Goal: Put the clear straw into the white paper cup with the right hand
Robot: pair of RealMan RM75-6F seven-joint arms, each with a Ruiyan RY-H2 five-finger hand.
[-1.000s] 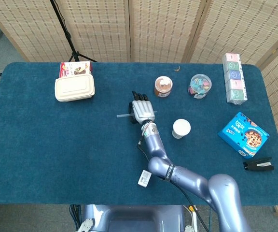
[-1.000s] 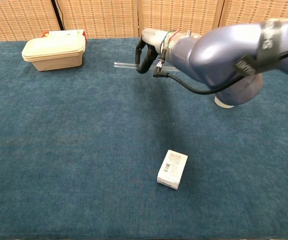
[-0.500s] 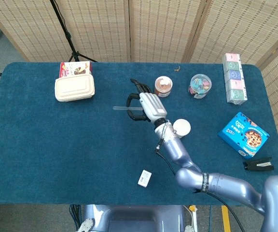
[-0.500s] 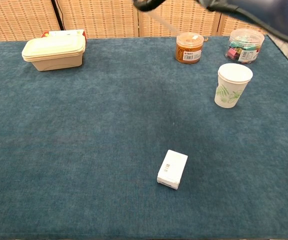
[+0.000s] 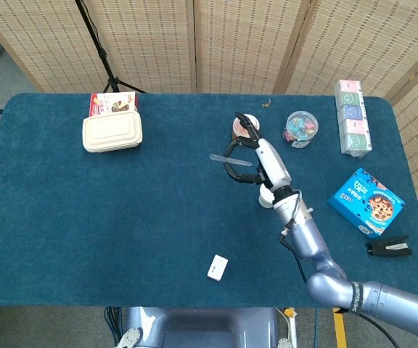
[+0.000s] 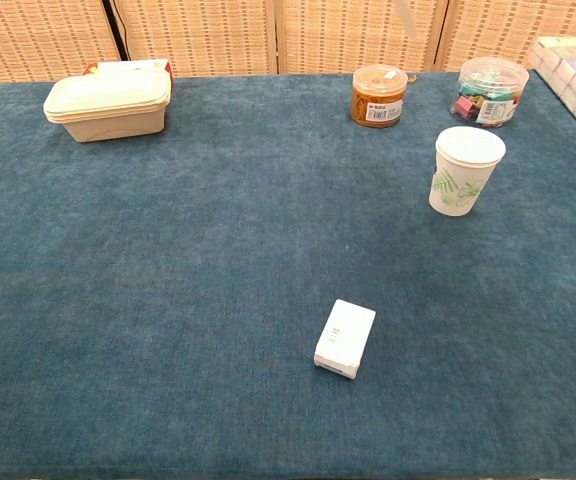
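Observation:
My right hand (image 5: 256, 161) is raised above the table in the head view and pinches the clear straw (image 5: 225, 159), which sticks out level to the left of the fingers. The hand hovers just left of and above the white paper cup (image 6: 466, 170), which stands upright with a leaf print on it. In the head view the hand and wrist cover most of the cup; only a white sliver (image 5: 265, 197) shows. The chest view does not show the hand. My left hand is out of both views.
A beige lunch box (image 5: 112, 133) sits at the back left. An orange-lidded jar (image 6: 379, 95) and a clear tub of clips (image 6: 487, 90) stand behind the cup. A small white box (image 6: 345, 338) lies near the front. A blue cookie box (image 5: 366, 201) and a black stapler (image 5: 389, 248) lie at the right.
My right hand has lifted the straw off the table and carried it to the right, towards the cup. The arm has risen out of the chest view.

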